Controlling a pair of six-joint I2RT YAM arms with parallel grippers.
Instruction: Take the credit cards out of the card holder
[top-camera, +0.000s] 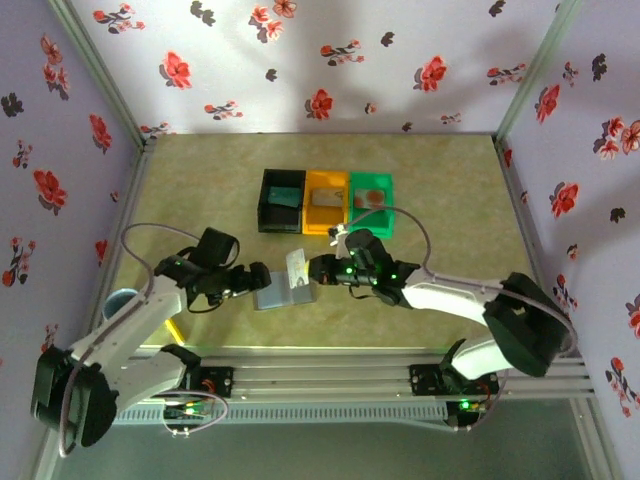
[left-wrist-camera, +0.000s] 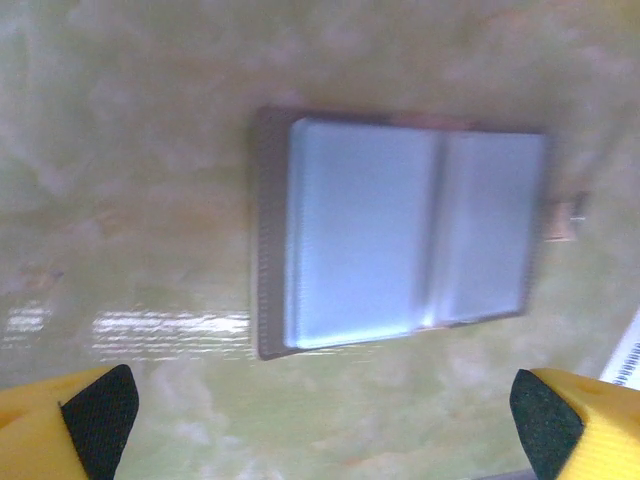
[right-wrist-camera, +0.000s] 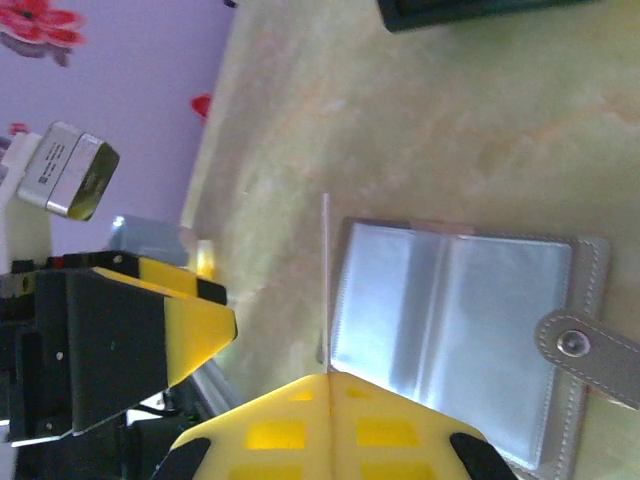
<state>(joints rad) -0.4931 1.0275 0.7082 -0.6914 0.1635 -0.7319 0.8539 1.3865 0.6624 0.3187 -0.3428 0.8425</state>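
Observation:
The card holder (top-camera: 284, 294) lies open on the table, its clear sleeves up (left-wrist-camera: 400, 235), with a snap tab at one edge (right-wrist-camera: 575, 345). My right gripper (right-wrist-camera: 328, 375) is shut on a pale credit card (top-camera: 296, 263). The card stands on edge over the holder's right side and is seen edge-on as a thin line (right-wrist-camera: 326, 280). My left gripper (top-camera: 262, 277) is open at the holder's left side with nothing between its fingers (left-wrist-camera: 100, 410). It hovers over bare table short of the holder.
Black (top-camera: 282, 200), orange (top-camera: 326, 203) and green (top-camera: 372, 200) bins stand in a row behind the holder; the green one holds a pale flat piece with a red mark. A blue round object (top-camera: 120, 298) sits at the left table edge.

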